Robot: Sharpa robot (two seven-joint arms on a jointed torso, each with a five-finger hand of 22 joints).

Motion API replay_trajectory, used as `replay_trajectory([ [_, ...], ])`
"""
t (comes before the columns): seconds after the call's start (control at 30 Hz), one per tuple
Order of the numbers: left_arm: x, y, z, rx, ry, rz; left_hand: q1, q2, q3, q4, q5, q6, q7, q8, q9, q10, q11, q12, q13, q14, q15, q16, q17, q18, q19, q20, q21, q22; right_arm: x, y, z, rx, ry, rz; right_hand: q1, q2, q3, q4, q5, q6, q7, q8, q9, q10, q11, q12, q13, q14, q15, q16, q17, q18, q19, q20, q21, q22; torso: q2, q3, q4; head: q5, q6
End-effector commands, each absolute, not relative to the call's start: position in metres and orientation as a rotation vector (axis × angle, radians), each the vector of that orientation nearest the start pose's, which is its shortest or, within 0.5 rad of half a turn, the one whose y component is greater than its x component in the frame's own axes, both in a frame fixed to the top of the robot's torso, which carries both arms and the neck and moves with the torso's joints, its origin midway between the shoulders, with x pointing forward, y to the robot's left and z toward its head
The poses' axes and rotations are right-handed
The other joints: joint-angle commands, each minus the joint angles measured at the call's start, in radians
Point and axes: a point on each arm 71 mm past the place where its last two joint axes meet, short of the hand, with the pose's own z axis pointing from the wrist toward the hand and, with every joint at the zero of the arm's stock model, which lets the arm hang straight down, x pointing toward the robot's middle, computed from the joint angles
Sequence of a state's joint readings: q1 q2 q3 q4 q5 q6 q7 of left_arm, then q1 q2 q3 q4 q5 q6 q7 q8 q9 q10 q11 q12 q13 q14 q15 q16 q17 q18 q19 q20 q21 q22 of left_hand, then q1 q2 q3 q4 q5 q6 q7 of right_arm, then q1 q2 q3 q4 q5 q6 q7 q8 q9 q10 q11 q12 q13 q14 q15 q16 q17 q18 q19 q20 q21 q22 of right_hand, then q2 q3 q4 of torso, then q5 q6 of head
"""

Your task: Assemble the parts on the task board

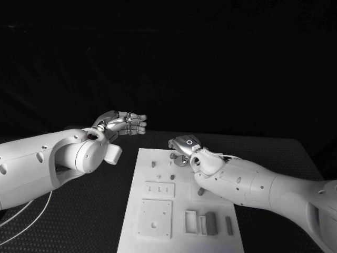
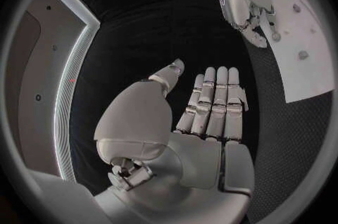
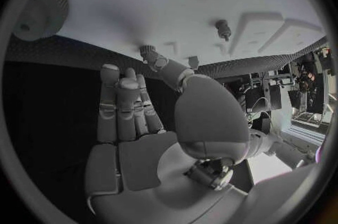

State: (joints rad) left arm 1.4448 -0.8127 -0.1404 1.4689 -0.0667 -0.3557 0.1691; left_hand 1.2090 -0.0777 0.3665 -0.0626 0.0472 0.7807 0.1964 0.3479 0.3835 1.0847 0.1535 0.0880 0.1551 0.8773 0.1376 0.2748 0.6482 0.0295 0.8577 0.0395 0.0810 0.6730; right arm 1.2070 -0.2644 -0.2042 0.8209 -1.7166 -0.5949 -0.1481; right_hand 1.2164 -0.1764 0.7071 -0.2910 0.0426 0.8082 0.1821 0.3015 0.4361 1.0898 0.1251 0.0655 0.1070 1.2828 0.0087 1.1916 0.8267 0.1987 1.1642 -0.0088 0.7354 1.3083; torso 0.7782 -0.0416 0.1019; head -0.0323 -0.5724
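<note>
Right hand low over the white board's far end, holding nothing, fingers apart (pegs just ahead). Left hand empty, raised beside the board. Risk: fingertips knocking a standing peg when closing.

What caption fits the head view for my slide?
Right silver many-fingered hand over the white task board; left silver hand raised beside it.
</note>
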Motion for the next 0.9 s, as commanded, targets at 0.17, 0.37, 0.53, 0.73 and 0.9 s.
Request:
replay_trajectory([
  [0.17,0.526,0.218,-0.104,-0.99,1.495,-1.354,-0.008,0.001,0.001,-0.006,0.006,0.0,0.003,-0.006,-0.002,0.005,0.002,-0.004,0.001,0.002,0.006,-0.006,0.002,-0.006,0.002,0.004,-0.006,-0.001,0.562,-0.097,-0.214,-0.353,1.321,0.441,-0.005,-0.007,-0.003,0.003,0.005,0.001,0.003,0.006,0.007,-0.002,0.003,0.006,-0.004,0.008,0.006,-0.001,-0.004,0.063,0.009,0.006,-0.002,0.006,-0.001,0.0003,-0.0043,-0.002,0.006],
  [0.37,0.528,0.225,-0.102,-0.988,1.476,-1.35,-0.009,0.001,0.003,-0.009,0.006,0.001,0.003,-0.006,-0.002,0.006,0.001,-0.004,0.002,0.002,0.006,-0.006,0.002,-0.006,0.003,0.004,-0.006,-0.001,0.557,-0.105,-0.195,-0.324,1.324,0.491,-0.029,-0.012,-0.014,0.009,0.005,0.027,0.002,0.026,0.017,0.065,-0.009,0.04,0.009,0.019,-0.005,0.017,-0.002,0.063,0.024,0.001,0.009,0.014,-0.002,-0.0003,-0.0108,-0.003,0.015],
  [0.53,0.53,0.229,-0.101,-0.988,1.468,-1.347,-0.009,0.001,0.005,-0.012,0.006,0.002,0.001,-0.006,-0.002,0.007,0.001,-0.006,0.002,0.002,0.006,-0.007,0.003,-0.006,0.003,0.003,-0.006,-0.001,0.554,-0.125,-0.18,-0.304,1.373,0.52,-0.062,-0.034,-0.033,0.024,0.005,0.045,-0.01,0.041,0.027,0.175,-0.054,0.11,0.062,0.028,-0.048,0.039,0.005,0.063,0.033,-0.005,0.025,0.022,-0.006,-0.0001,-0.0234,0.0,0.021],
  [0.73,0.53,0.232,-0.102,-0.99,1.467,-1.344,-0.01,0.001,0.006,-0.014,0.006,0.002,0.001,-0.006,-0.002,0.007,0.001,-0.006,0.003,0.003,0.006,-0.008,0.003,-0.006,0.003,0.003,-0.006,-0.001,0.556,-0.156,-0.174,-0.273,1.453,0.509,-0.081,-0.05,-0.047,0.038,0.005,0.038,-0.015,0.04,0.032,0.196,-0.065,0.158,0.13,0.014,-0.06,0.041,0.006,0.063,0.025,-0.007,0.025,0.018,-0.009,0.0017,-0.032,0.007,0.022],
  [0.9,0.53,0.233,-0.102,-0.991,1.466,-1.342,-0.011,0.001,0.007,-0.015,0.006,0.002,0.001,-0.006,-0.002,0.007,0.001,-0.007,0.003,0.003,0.006,-0.008,0.004,-0.006,0.003,0.004,-0.006,0.0,0.562,-0.185,-0.179,-0.255,1.542,0.456,-0.102,-0.059,-0.113,0.036,0.005,0.029,-0.036,0.033,0.036,0.199,-0.097,0.407,0.4,0.005,-0.078,0.044,0.004,0.063,0.025,-0.003,0.019,0.013,-0.009,0.0018,-0.0331,0.006,0.023],
])
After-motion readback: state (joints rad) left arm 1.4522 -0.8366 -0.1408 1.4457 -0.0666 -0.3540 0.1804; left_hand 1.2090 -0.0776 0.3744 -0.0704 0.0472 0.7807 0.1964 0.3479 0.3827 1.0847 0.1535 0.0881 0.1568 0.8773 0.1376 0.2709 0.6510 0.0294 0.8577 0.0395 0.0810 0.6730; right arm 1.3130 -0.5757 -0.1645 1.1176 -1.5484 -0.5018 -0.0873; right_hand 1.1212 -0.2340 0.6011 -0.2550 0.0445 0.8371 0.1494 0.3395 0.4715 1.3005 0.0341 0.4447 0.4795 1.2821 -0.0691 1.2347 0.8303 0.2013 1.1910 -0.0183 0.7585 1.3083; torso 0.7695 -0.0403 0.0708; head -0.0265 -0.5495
